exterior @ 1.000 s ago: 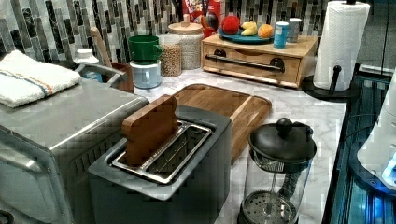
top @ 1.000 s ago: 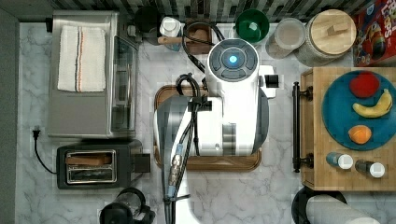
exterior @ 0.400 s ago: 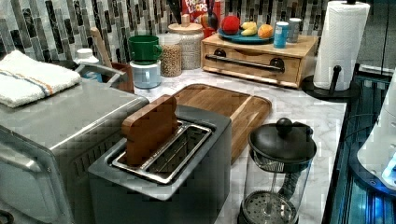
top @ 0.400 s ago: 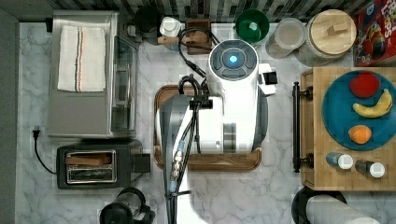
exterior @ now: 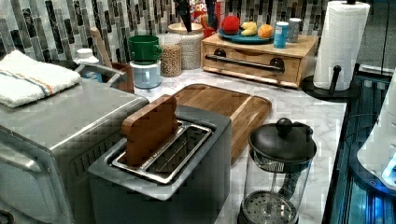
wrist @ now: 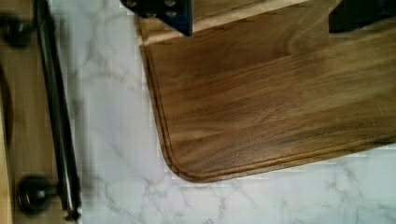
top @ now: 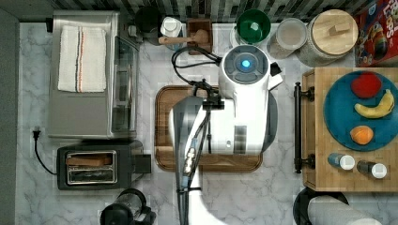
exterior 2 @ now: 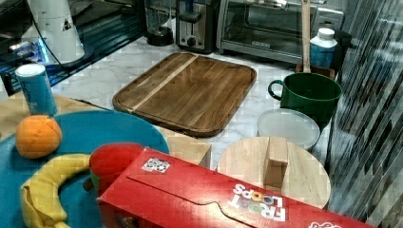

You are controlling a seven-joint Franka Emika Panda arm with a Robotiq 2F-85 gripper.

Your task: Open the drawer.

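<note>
The light bamboo drawer stands at the back of the counter in the left view, its front flush with its box. A long black bar handle runs across the front. In the top view the handle lies right of my white arm, which hangs over the walnut tray. The wrist view shows the handle beside a strip of marble and the tray's corner. My gripper is open above the tray's edge, its fingertips wide apart with nothing between them.
A blue plate with fruit and small bottles sits on the drawer's box. Jars and a green cup line the back wall. A toaster oven, toaster, French press and paper towel roll ring the counter.
My arm has shifted a little toward the drawer side in the top view. In the left view the dark fingers hang lower in front of the jars.
</note>
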